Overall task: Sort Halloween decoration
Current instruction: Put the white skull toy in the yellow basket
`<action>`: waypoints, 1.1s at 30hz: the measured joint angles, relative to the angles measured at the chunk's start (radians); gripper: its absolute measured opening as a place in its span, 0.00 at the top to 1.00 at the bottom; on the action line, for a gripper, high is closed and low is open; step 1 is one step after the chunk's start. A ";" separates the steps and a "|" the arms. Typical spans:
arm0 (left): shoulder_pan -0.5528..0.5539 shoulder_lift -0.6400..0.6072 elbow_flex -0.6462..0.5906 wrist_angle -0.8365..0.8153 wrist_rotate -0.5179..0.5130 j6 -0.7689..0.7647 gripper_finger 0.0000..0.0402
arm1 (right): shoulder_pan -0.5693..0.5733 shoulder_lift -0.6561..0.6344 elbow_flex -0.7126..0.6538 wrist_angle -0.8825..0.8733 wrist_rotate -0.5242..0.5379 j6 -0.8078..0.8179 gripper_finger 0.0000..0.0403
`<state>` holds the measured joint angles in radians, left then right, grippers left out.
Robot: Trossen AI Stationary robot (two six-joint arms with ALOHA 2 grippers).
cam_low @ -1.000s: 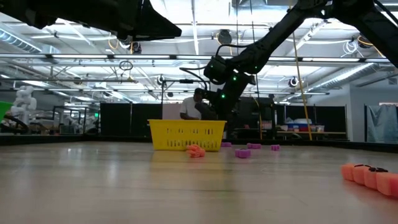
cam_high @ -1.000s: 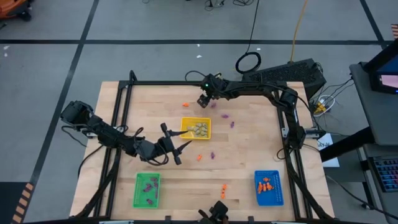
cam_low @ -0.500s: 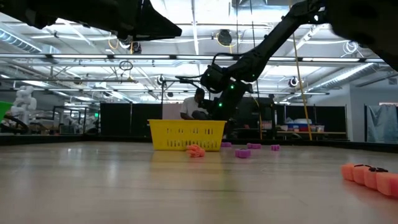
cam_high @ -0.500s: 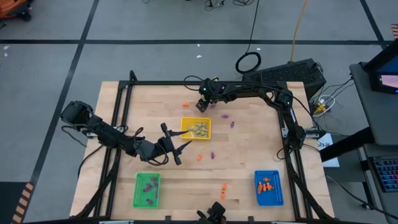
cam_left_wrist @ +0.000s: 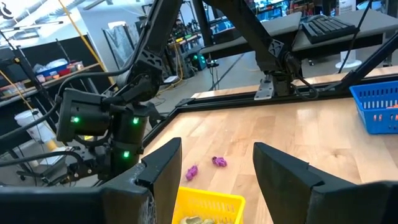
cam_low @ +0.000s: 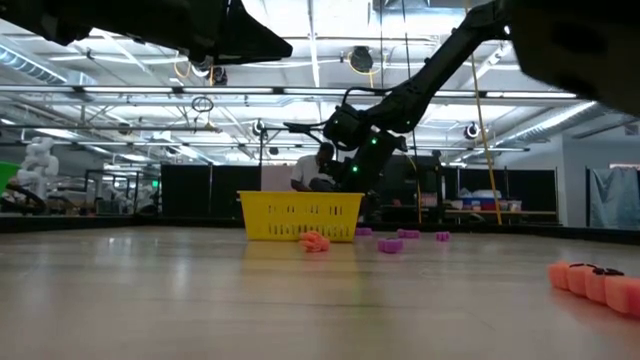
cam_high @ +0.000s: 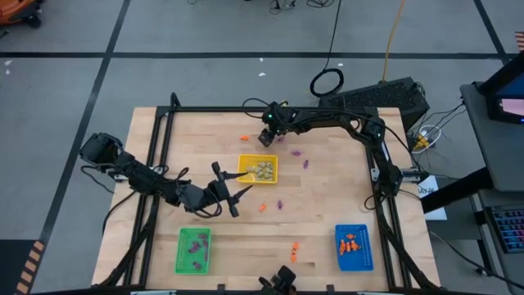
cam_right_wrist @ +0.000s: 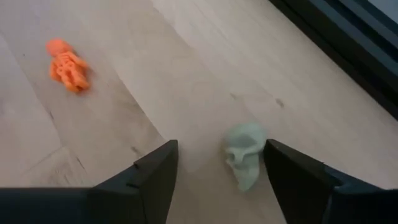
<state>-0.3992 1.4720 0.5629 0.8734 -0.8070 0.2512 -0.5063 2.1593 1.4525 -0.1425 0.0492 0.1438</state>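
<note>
The right gripper (cam_right_wrist: 214, 165) hangs open at the far middle of the wooden table (cam_high: 327, 205), a pale skull trinket (cam_right_wrist: 243, 154) on the boards between its fingers, nearer one, long axis along them; an orange skeleton (cam_right_wrist: 67, 65) lies well apart. The left gripper (cam_left_wrist: 211, 168), open and empty, waits near the yellow tray (cam_high: 258, 170). Beyond is a workshop.

The wooden worktop (cam_high: 327, 213) carries a yellow tray (cam_high: 258, 170), green tray (cam_high: 194, 250) and blue tray (cam_high: 354, 247). Orange trinkets (cam_high: 293, 251) and purple trinkets (cam_high: 296, 152) lie loose on it. A pale skull (cam_right_wrist: 241, 154) lies there too.
</note>
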 joint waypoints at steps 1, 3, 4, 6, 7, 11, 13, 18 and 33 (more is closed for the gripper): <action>0.000 0.000 0.000 0.000 0.000 0.000 0.50 | 0.002 0.000 0.000 0.000 0.001 0.000 0.46; 0.000 0.000 0.000 0.000 0.002 0.000 0.50 | 0.004 0.000 0.000 0.000 0.002 -0.001 0.51; 0.000 0.000 0.000 0.000 0.002 0.000 0.50 | 0.006 0.000 0.001 0.000 0.002 -0.001 0.54; 0.000 0.000 0.000 0.000 0.002 0.000 0.50 | 0.010 0.000 0.006 -0.004 -0.002 -0.001 0.60; 0.000 0.000 0.000 0.000 0.002 0.000 0.50 | 0.012 0.000 0.008 -0.003 -0.003 -0.002 0.63; 0.000 0.000 0.000 0.000 0.002 0.000 0.50 | 0.019 0.000 0.009 -0.002 -0.001 -0.007 0.73; 0.000 0.000 0.000 0.000 0.002 0.000 0.50 | 0.017 0.000 0.009 -0.005 -0.001 -0.004 0.75; 0.000 0.000 0.000 0.000 0.002 0.000 0.50 | 0.017 -0.002 0.011 -0.020 -0.002 0.000 0.78; 0.000 0.000 0.000 -0.001 0.002 0.000 0.50 | 0.017 -0.014 0.011 -0.056 0.000 -0.029 0.85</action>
<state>-0.3992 1.4723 0.5629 0.8726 -0.8055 0.2512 -0.4896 2.1456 1.4635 -0.1988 0.0493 0.1145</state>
